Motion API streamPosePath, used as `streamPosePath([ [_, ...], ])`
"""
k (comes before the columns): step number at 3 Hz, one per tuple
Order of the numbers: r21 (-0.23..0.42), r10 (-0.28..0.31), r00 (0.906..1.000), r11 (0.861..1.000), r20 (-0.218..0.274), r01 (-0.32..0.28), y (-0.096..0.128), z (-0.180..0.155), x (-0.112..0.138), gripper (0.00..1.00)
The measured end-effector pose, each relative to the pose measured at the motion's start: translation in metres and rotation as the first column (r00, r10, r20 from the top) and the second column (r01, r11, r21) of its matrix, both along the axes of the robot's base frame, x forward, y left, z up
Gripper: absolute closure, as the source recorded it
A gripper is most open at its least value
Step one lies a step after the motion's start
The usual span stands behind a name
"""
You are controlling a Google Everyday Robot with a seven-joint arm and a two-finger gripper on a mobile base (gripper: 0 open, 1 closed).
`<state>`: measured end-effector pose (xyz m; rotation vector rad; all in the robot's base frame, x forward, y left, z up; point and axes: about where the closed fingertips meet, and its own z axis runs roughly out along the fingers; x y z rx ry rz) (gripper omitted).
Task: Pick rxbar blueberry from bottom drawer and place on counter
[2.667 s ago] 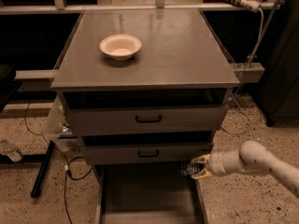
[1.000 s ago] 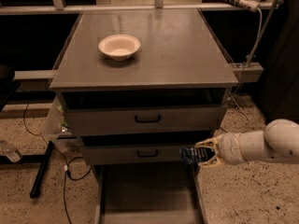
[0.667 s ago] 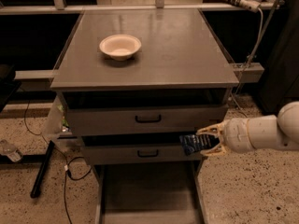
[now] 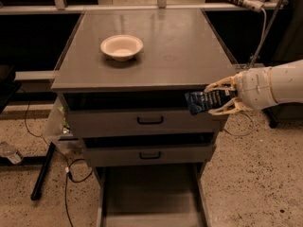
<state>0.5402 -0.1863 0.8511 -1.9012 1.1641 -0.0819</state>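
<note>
Higher than a moment ago, the pale fingers have risen from the level of the middle drawer to the near edge of the counter, and the bar has come up with them. One finger lies over the rxbar blueberry and one under it, so the gripper is clamped on the dark blue wrapper. The wrapper sticks out to the left with its pale print showing. The bar hangs in the air just in front of the counter's near right corner, level with the dark gap above the top drawer, and it is not resting on the counter. Behind the gripper a thick white arm runs off to the right. Further left and farther back on the counter sits a pale bowl, well apart from the bar. Both upper drawers have black handles on their grey fronts. Below them the bottom drawer stands pulled out toward the near side, its flat grey floor showing. A black cable trails over the speckled floor on the left.
</note>
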Motion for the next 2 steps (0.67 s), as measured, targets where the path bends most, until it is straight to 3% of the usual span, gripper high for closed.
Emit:
streamPosePath([
  [1,0.0,0.0,1.0,1.0,0.0,0.0,0.0,0.0,0.0,1.0],
  [2,0.026,-0.017,0.9998,1.0,0.009,0.016,-0.003,0.007,0.017,1.0],
])
